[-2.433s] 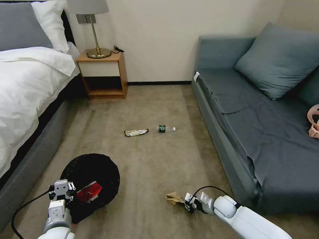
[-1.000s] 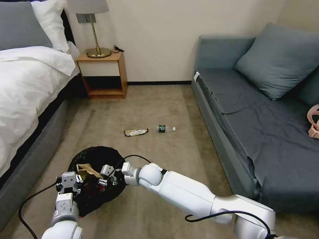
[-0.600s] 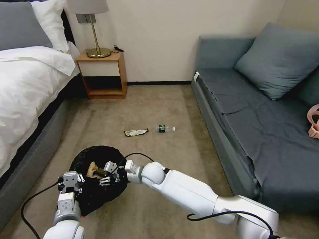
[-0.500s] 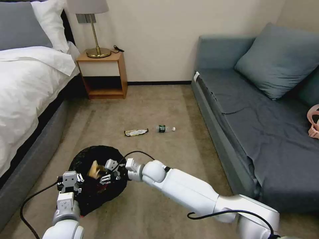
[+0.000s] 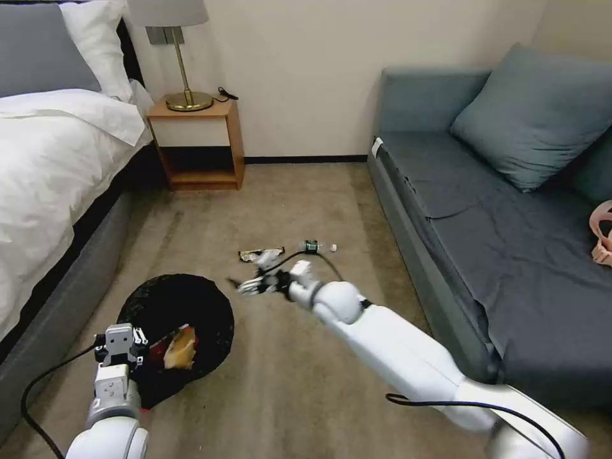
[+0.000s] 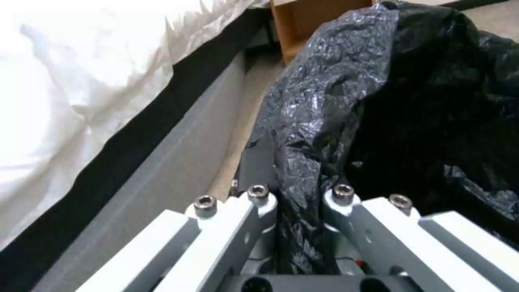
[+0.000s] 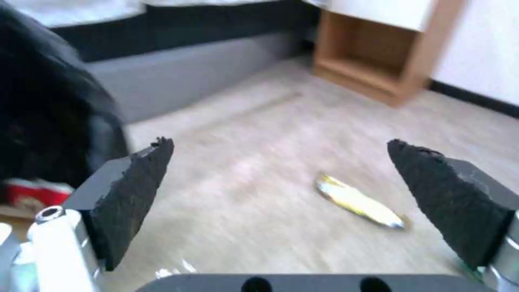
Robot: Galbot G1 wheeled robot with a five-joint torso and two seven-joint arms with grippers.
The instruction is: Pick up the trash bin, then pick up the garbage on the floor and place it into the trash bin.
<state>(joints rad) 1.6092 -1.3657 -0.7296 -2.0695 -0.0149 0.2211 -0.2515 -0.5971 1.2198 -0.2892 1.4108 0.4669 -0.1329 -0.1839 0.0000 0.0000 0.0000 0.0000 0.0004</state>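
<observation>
The trash bin (image 5: 210, 319), lined with a black bag, hangs low at the near left. My left gripper (image 5: 121, 347) is shut on its rim; in the left wrist view the fingers (image 6: 259, 202) pinch the crinkled black plastic (image 6: 432, 101). Inside lie the crumpled brown paper bag (image 5: 180, 349) and a red-and-white packet (image 7: 32, 192). My right gripper (image 5: 252, 285) is open and holds nothing, just beyond the bin over the carpet. The yellow-silver wrapper (image 5: 255, 255) (image 7: 359, 201) lies on the floor close ahead of it. Further right lies the small green-labelled bottle (image 5: 312, 246).
A bed (image 5: 57, 166) runs along the left. A wooden nightstand (image 5: 201, 143) with a lamp stands at the back wall. A grey sofa (image 5: 484, 223) fills the right, with a pink strap item (image 5: 602, 239) on it. Open carpet lies between.
My right gripper let go of the brown paper bag into the bin, opened, and swung away toward the wrapper. The bin in my left gripper shifted slightly to the left.
</observation>
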